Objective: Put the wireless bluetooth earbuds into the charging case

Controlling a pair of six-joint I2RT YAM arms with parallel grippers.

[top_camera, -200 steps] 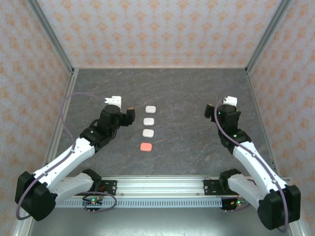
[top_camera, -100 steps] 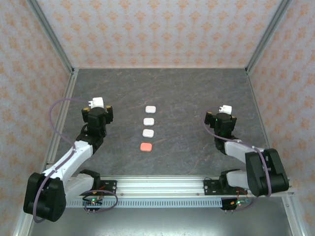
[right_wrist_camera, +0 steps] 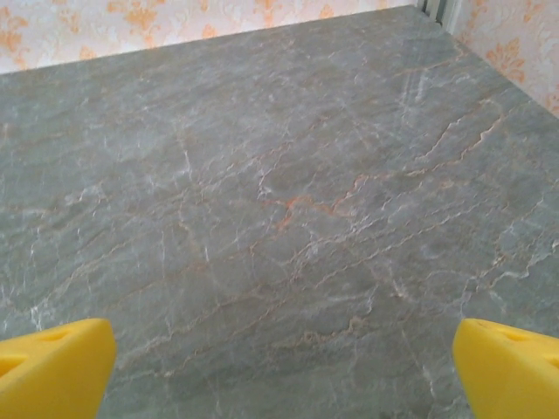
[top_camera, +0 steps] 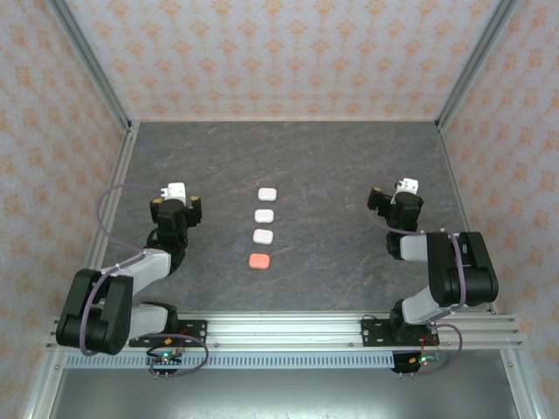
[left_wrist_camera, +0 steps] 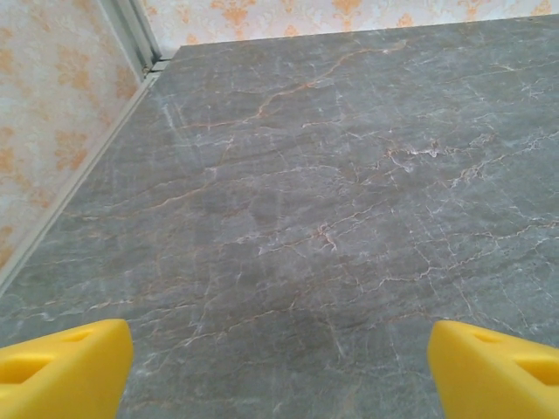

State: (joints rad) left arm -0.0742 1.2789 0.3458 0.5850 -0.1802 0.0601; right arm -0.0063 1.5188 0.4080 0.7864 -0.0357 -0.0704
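Veined grey stone table (top_camera: 341, 166) is lined with three closed white pebble cases (top_camera: 264, 215) and one salmon-pink case (top_camera: 259, 260); left gripper (left_wrist_camera: 279, 371) and right gripper (right_wrist_camera: 284, 367) are spread wide.

Grey veined stone tabletop (top_camera: 332, 166) inside cream walls (top_camera: 288, 52) with orange floral pattern, aluminium corner posts (top_camera: 92, 65).

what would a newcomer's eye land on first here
A neat column at the middle of the table: three white cases and a pink case at the end nearest the arms. The left arm and right arm sit folded on either side, well apart from the column. Both sets of jaws stand wide open over bare stone-patterned table.
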